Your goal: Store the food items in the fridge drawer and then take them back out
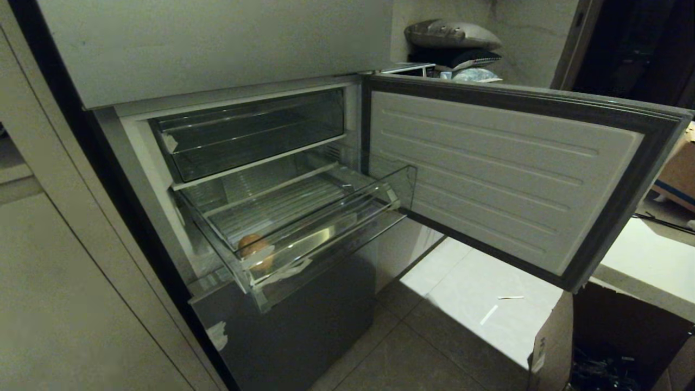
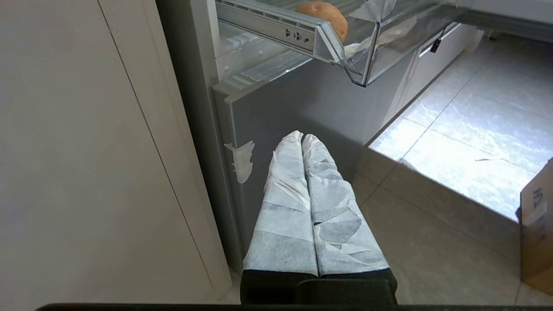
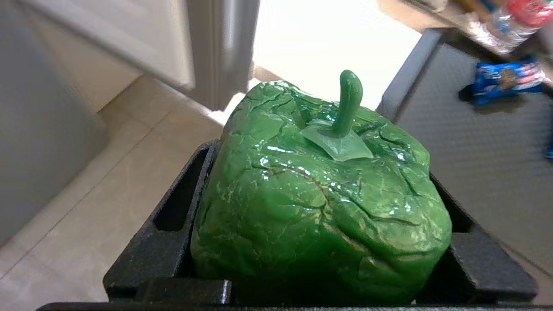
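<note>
Pressed together and empty, my left gripper (image 2: 302, 137) hangs low beside the grey lower front of the fridge (image 2: 302, 112), its wrapped fingers (image 2: 328, 203) pointing forward, nearly level; that arm is parked and below the fridge drawer (image 1: 326, 233). Over on the right, my right gripper (image 3: 319, 242) has its jaws spread wide around the green bell pepper (image 3: 319, 203), pinching it from both sides with the stem (image 3: 348, 101) pointing away from the wrist. That gripper does not show in the head view, so I cannot tell how far off it is from the drawer.

What the next move turns on, as I judge it: the drawer is pulled out with its long axis running across the fridge opening, and the tan-orange lump (image 1: 255, 247) already sits in its left front corner, against the clear front lip. The rest of the ribbed floor to the right of it looks free, so the pepper should go in there, over the lip and down. The shallower bin (image 1: 250, 136) above leaves limited headroom.

Further right, the open door (image 1: 510, 174) swings out over pale floor tiles (image 1: 467, 304), and a cardboard box (image 1: 554, 336) stands at the right edge, narrowing my approach.
</note>
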